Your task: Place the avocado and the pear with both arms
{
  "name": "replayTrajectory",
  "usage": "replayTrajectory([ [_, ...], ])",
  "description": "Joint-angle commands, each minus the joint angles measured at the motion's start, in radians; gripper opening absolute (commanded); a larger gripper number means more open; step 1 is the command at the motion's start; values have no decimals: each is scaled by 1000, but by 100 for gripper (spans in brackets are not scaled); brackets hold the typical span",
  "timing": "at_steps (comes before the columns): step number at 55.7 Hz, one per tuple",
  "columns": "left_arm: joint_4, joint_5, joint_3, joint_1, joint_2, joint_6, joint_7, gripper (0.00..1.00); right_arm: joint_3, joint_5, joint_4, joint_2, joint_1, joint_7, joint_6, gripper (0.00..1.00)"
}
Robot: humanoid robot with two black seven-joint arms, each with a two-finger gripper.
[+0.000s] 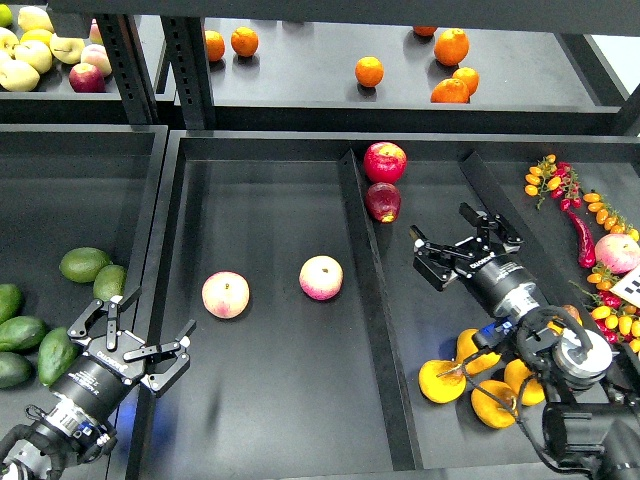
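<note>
Two grippers hang open and empty, each beside its own fruit pile, which suits a two-arm pick: the left gripper [135,345] near six avocados [56,354] in the left tray, the right gripper [457,243] above roughly four pears [442,382] in the right compartment. Two peaches [226,295] lie in the middle bay, two apples [384,161] past the divider.

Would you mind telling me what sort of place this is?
Probably a mock produce display: black shelf trays sorting fruit by kind, with oranges on the upper shelf, avocados at left and peaches in the middle.
</note>
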Motion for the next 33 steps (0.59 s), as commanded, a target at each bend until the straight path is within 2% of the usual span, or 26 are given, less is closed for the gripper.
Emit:
replayTrajectory([
  [1, 8, -3, 0, -9, 0, 0, 0, 99, 2, 1, 1, 2, -40, 0, 100, 99],
  [8, 15, -8, -1, -22, 0, 0, 0, 99, -16, 1, 8, 2, -102, 0, 160, 99],
  [16, 61, -8, -3, -26, 0, 0, 0, 99, -28, 5, 14, 2, -143, 0, 174, 99],
  [17, 68, -8, -5, -26, 0, 0, 0, 99, -30, 5, 16, 2, -148, 5, 174, 99],
  [21, 91, -17, -6, -26, 0, 0, 0, 99, -48, 5, 16, 2, -168, 93, 174, 99],
  [25, 118, -47, -3, -28, 0, 0, 0, 99, -94, 5, 18, 2, -183, 142, 177, 99],
  [29, 134, -80, -5, -43, 0, 0, 0, 99, -131, 7, 43, 2, -201, 163, 181, 99],
  [33, 141, -92, -12, -74, 0, 0, 0, 99, -159, 7, 73, 2, -209, 166, 183, 99],
])
